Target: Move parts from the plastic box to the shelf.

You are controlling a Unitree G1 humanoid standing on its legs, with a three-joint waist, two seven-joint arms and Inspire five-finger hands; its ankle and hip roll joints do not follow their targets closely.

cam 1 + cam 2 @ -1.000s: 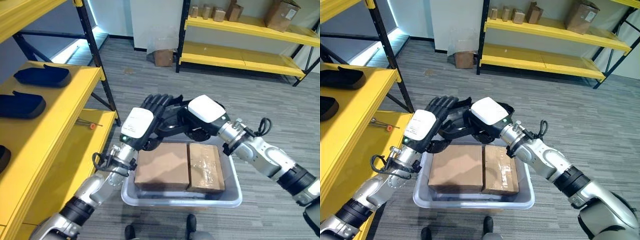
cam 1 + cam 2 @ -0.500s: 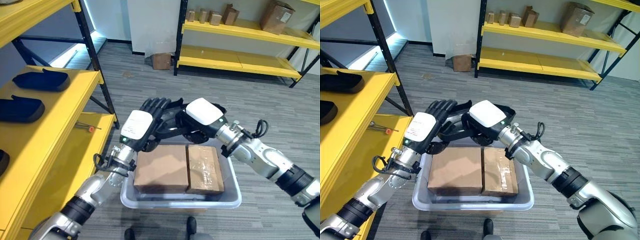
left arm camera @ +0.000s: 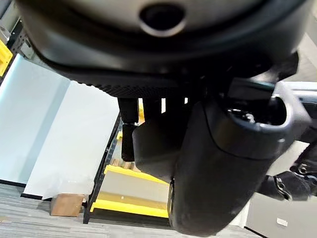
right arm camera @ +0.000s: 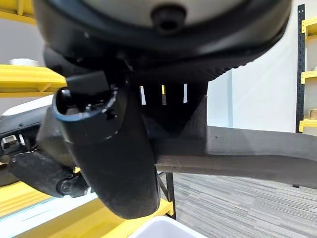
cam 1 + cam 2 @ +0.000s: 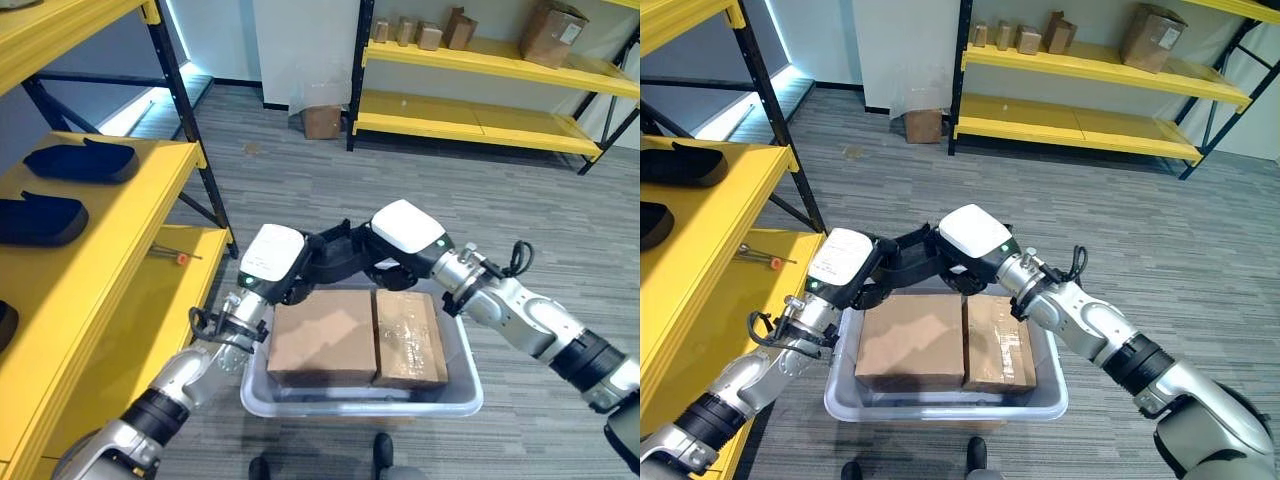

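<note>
Two hands met over the far rim of the plastic box [image 5: 300, 398], holding one dark part [image 5: 335, 262] between them. Half a second before, the left hand [image 5: 272, 262] had its fingers spread upward; now they were curled down round the part, and the right hand [image 5: 405, 232] was likewise clenched on its other end. The part had not left the box area and hung just above the far edge of the two cardboard boxes [image 5: 325, 335] lying side by side inside. The head camera had hardly shifted.

The box sat on grey striped carpet floor [image 5: 300, 170], just beside the yellow shelf [image 5: 120, 230] on the robot's left. Three dark blue parts [image 5: 80, 160] already lay on the shelf's upper level, and a small tool with a red tip [image 5: 175, 254] lay on a lower one. Across the room stood another yellow rack [image 5: 480, 110] carrying several cartons [image 5: 560, 28], with one small carton [image 5: 322, 121] on the floor by its post.
</note>
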